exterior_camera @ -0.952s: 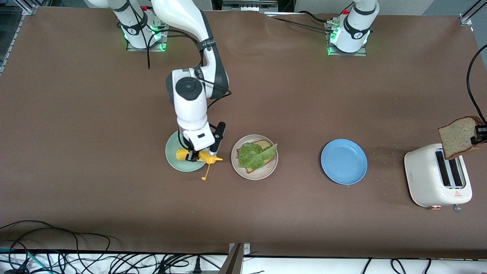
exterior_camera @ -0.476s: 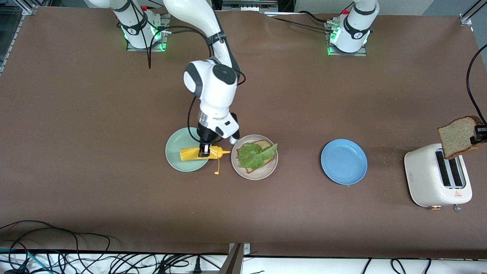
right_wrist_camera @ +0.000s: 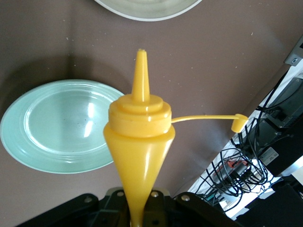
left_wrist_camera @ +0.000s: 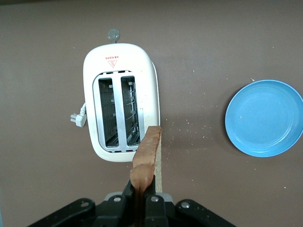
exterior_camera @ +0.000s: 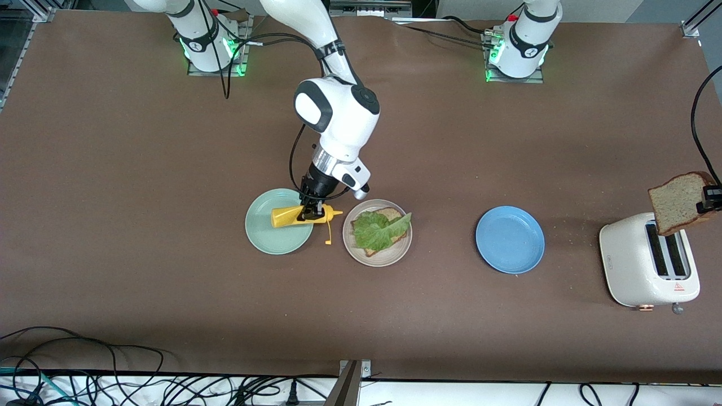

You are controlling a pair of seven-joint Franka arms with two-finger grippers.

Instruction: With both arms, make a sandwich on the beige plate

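The beige plate [exterior_camera: 389,259] carries one brown bread slice [exterior_camera: 391,213] with a green lettuce leaf [exterior_camera: 377,231] on top. My right gripper [exterior_camera: 309,213] is shut on a yellow squeeze bottle [exterior_camera: 290,216] held sideways over the mint-green plate [exterior_camera: 265,239], nozzle toward the beige plate. In the right wrist view the bottle [right_wrist_camera: 139,137] runs out from the right gripper [right_wrist_camera: 140,210], its cap [right_wrist_camera: 238,122] dangling on a strap. My left gripper [exterior_camera: 712,200] is shut on a second bread slice [exterior_camera: 676,204] above the toaster [exterior_camera: 648,270]; the left wrist view shows this slice [left_wrist_camera: 147,153] edge-on.
A blue plate [exterior_camera: 510,239] lies between the beige plate and the white toaster. The left wrist view shows the toaster [left_wrist_camera: 120,111] with two slots and the blue plate [left_wrist_camera: 264,118]. Cables hang along the table edge nearest the front camera.
The right arm has swung toward the beige plate, carrying the yellow bottle across the mint-green plate and turning its nozzle toward the beige plate. The left arm and its bread slice have not moved.
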